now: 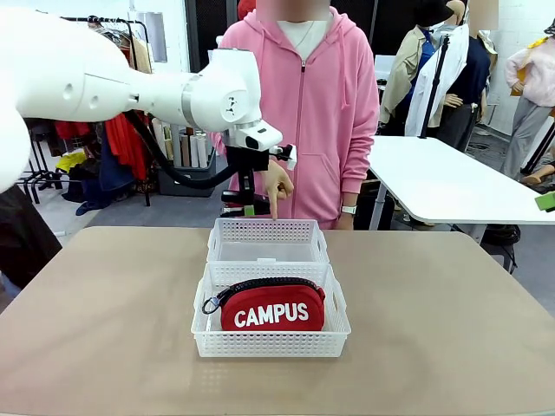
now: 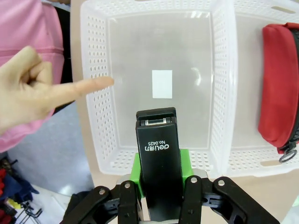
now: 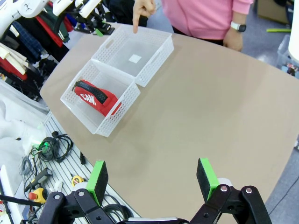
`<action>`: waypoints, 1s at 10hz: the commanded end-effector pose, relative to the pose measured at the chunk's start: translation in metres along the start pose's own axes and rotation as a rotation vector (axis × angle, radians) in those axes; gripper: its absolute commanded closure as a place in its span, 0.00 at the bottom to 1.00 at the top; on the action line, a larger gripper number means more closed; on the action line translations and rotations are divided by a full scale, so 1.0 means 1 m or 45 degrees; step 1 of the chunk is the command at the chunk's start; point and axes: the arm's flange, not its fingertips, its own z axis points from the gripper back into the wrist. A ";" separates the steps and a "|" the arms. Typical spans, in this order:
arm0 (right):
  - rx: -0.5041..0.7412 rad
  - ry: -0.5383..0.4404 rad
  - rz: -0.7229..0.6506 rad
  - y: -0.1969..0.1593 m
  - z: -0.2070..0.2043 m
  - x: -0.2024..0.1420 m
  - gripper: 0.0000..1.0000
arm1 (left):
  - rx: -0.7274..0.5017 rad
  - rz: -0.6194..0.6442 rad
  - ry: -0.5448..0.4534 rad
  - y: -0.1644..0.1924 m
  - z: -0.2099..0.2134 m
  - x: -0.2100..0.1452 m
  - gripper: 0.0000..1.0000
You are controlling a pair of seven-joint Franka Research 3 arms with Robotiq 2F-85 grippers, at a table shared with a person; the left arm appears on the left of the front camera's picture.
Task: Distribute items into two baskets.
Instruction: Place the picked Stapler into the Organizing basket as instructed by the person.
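From the front camera I see my left gripper [image 1: 249, 206] hanging just behind the far basket [image 1: 266, 230], beside the person's hand [image 1: 277, 185], whose forefinger points down at that basket's rim, I judge to show me where to drop. Two white lattice baskets sit end to end; the near basket [image 1: 270, 342] already holds the one red CAMPUS pouch [image 1: 272, 306], upright along its length.

On my left wrist camera the fingers pinch one black Deli stapler [image 2: 159, 154] against a green pad [image 2: 184, 161], nose forward over the far basket's edge, so I only need to advance and let go. The basket floor is bare but for a white sticker [image 2: 162, 84].

On my right wrist camera the right gripper [image 3: 152, 179] is spread wide with nothing between its pads, parked high and well apart from both baskets, presumably to stay out of the way.
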 end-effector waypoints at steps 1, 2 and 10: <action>0.009 -0.017 0.012 -0.001 0.001 0.001 0.00 | 0.018 -0.009 0.040 0.005 -0.008 0.013 0.93; 0.009 -0.017 0.012 -0.001 0.001 0.001 0.00 | 0.026 -0.017 0.051 0.007 -0.018 0.019 0.93; 0.009 -0.017 0.012 -0.001 0.001 0.001 0.00 | -0.018 -0.081 0.058 0.002 -0.086 0.040 0.93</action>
